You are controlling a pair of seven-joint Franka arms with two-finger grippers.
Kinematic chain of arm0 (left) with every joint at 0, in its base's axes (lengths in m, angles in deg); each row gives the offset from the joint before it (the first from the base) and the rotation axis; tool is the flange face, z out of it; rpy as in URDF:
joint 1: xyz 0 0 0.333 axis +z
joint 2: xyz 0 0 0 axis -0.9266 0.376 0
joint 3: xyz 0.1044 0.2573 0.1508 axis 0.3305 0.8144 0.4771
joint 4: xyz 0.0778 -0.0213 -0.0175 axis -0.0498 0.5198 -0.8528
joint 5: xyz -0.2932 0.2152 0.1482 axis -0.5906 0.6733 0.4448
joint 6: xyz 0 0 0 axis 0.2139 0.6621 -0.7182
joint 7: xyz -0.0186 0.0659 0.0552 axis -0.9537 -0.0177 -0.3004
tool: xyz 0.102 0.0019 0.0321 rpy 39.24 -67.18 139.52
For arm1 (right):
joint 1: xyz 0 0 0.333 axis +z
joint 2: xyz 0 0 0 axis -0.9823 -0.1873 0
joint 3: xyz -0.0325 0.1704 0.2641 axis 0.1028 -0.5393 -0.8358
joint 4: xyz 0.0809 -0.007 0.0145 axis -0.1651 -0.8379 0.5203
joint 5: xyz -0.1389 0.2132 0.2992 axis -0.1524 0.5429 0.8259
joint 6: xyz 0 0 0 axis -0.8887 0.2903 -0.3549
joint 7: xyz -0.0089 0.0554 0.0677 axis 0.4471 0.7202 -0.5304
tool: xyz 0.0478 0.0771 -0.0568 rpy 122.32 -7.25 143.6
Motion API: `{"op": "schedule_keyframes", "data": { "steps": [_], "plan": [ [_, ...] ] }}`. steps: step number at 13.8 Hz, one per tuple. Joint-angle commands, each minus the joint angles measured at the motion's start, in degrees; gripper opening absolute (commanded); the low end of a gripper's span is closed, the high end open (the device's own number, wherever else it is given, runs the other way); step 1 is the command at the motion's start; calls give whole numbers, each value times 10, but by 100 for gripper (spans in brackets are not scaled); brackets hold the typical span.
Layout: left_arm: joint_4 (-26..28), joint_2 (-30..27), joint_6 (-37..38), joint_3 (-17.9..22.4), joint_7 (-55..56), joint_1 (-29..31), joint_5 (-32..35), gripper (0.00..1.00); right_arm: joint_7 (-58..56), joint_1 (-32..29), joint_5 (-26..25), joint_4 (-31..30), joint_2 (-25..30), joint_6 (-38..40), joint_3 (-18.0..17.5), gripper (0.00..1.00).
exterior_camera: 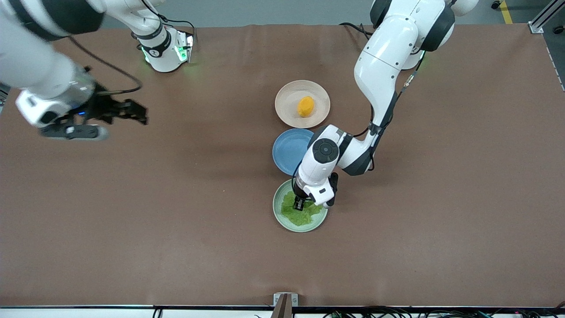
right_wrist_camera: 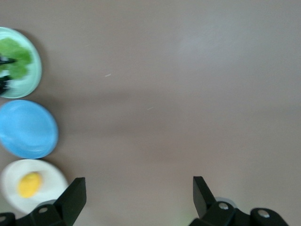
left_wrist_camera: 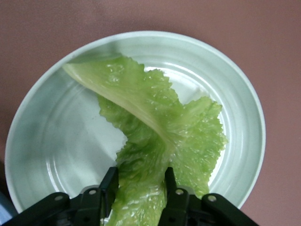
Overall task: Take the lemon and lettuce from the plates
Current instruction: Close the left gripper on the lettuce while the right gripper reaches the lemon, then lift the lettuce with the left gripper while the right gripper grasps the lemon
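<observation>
Your left hand (left_wrist_camera: 139, 188) is down in the green plate (exterior_camera: 279, 213), its fingers (left_wrist_camera: 109, 186) closing around the lettuce (left_wrist_camera: 155, 136), which lies on that plate, not yet lifted. The lemon (exterior_camera: 305, 106) sits untouched on the beige plate (exterior_camera: 285, 96), farther from the front camera, with a blue plate (exterior_camera: 284, 150) between the two. Your right hand (exterior_camera: 128, 110) moves with fingers spread over bare table (exterior_camera: 176, 221) toward the right arm's end. Judge the task as barely begun: both lifts remain.
</observation>
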Motion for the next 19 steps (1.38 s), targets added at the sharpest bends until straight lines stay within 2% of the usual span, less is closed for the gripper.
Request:
{"op": "schedule_keyframes", "data": {
  "steps": [1,3,6,8,10,12,15,17,19],
  "plan": [
    [-4,-3,5,1,-2,-1,-14,16,140,48,14,-28,13,-28,-30,100],
    [-4,-6,5,1,-2,0,-14,9,249,102,14,-67,15,-78,-45,100],
    [-4,-20,21,1,-2,3,-14,8,411,224,5,-174,15,-227,-46,100],
    [-4,-42,58,1,-2,4,-14,6,475,280,4,-216,-6,-318,-46,100],
    [-4,-71,99,1,-2,7,-15,2,527,328,-3,-211,-59,-363,-46,100],
    [-4,-101,123,1,-2,12,-15,0,587,365,-49,-197,-114,-404,-45,100],
    [4,-143,147,1,-10,27,-15,0,699,406,-124,-127,-212,-415,-45,100],
    [49,-192,173,0,-60,42,-15,0,718,422,-148,-84,-269,-416,-45,100],
    [125,-254,182,0,-127,64,-16,0,732,434,-152,-44,-318,-416,-43,100]
  ]
}}
